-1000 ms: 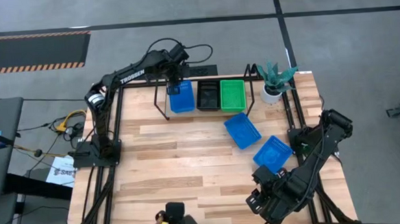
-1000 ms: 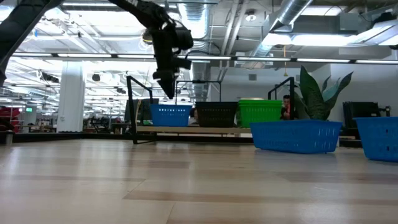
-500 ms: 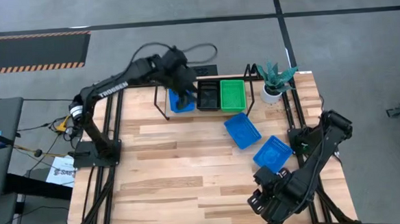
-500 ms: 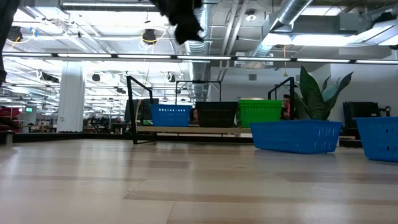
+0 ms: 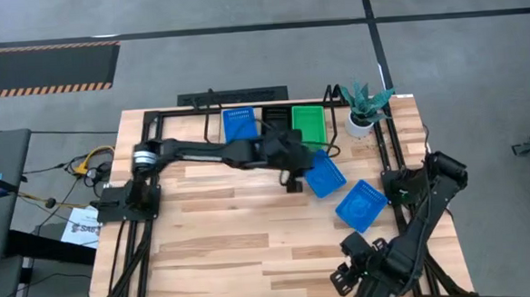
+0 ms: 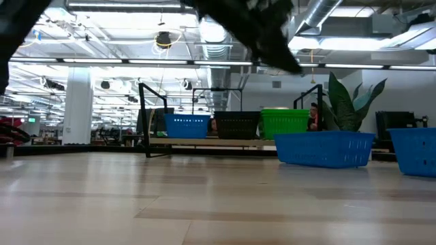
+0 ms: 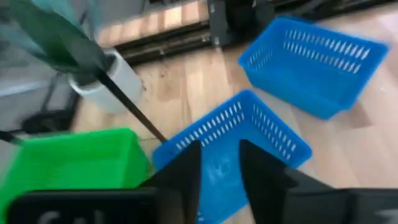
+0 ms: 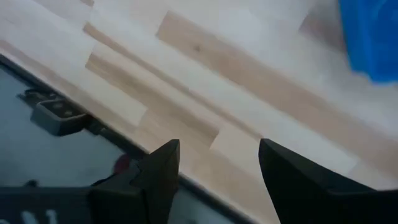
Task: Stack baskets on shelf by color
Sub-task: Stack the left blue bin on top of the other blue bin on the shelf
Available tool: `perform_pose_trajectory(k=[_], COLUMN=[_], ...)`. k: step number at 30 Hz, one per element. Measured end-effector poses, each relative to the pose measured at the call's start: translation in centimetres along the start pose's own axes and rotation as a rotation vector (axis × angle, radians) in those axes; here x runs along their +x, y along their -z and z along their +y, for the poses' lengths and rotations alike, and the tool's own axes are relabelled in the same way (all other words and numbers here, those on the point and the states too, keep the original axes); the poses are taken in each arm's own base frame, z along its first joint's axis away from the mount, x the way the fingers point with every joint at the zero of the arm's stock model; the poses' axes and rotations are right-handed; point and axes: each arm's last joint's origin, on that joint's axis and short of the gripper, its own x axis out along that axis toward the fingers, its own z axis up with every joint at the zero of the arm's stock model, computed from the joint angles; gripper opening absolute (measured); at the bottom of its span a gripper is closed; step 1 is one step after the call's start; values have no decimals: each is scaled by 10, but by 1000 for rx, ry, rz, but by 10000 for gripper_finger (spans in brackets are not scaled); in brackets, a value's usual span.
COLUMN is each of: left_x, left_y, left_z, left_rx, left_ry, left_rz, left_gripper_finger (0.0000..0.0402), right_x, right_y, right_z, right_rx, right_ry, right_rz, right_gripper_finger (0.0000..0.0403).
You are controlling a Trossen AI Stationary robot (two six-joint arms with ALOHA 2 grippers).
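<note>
Just in front of the shelf (image 5: 273,121), the left gripper (image 5: 294,176) hovers with fingers (image 7: 186,171) parted and holding nothing over the nearer blue basket (image 5: 322,173), seemingly lining up to lift it toward its colour-mates, while the right gripper (image 8: 214,165) waits unclenched at the worktop (image 5: 224,232) edge.

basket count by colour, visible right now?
Blue: 3. One blue basket on the shelf, a second blue basket on the table, a third blue basket nearer the right arm.
Black: 1 stack visible, the black basket; number in it unclear.
Green: 1 stack visible, the green basket; number in it unclear.
Total: 5 visible.
</note>
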Motion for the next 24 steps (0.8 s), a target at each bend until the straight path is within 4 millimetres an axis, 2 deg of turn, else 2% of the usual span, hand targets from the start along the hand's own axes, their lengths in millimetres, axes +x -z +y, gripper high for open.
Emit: perform_pose_trajectory(k=[4, 8, 12, 17, 24], left_x=[35, 57, 65, 63, 28], left_y=[24, 41, 48, 55, 61], left_z=[-6, -12, -21, -34, -57], left_rx=[-69, -93, -67, -44, -107], left_ry=[6, 7, 21, 58, 249], left_rz=[64, 101, 137, 228, 493], left_gripper_finger=[15, 10, 3, 2, 0], right_x=[-4, -7, -9, -9, -9], right_y=[12, 21, 26, 27, 27], right_z=[-6, -9, -11, -12, -12], right_rx=[53, 103, 117, 115, 102], right_ry=[-2, -9, -13, -17, -12], right_rz=[5, 13, 17, 20, 13], right_gripper_finger=[245, 245, 245, 245, 245])
